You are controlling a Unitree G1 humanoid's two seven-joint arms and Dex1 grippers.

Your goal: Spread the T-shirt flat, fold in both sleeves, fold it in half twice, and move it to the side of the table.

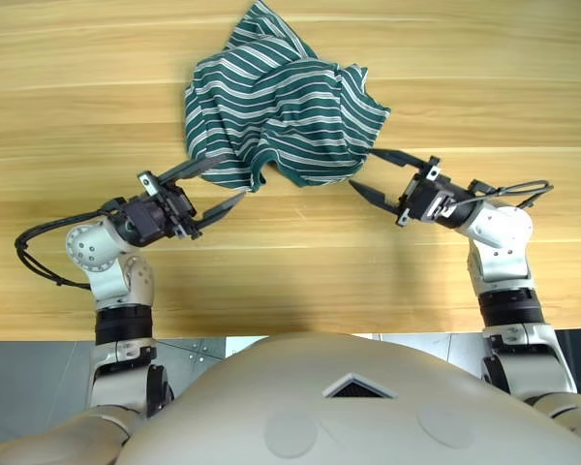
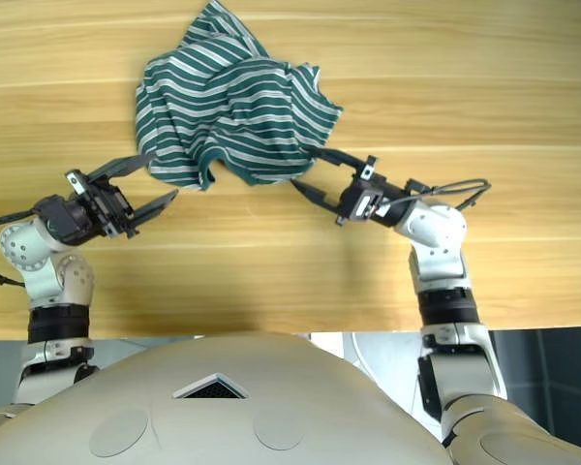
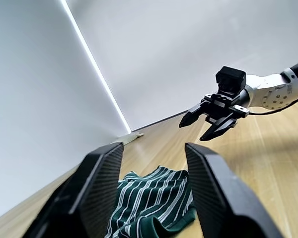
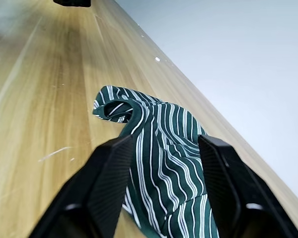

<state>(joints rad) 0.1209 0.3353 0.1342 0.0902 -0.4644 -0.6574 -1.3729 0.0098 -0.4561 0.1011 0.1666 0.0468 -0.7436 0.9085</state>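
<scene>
A dark green T-shirt with white stripes lies crumpled in a heap on the wooden table, towards the far middle. My left gripper is open at the heap's near left edge, fingers pointing at the cloth. My right gripper is open at the heap's near right edge, one finger close to or touching the fabric. Nothing is held. The left wrist view has the T-shirt between the fingers, with the right gripper beyond. In the right wrist view the T-shirt lies just ahead.
The table stretches wide to both sides of the heap, with bare wood in front and behind. Its near edge runs just in front of me. A white wall stands past the table in the wrist views.
</scene>
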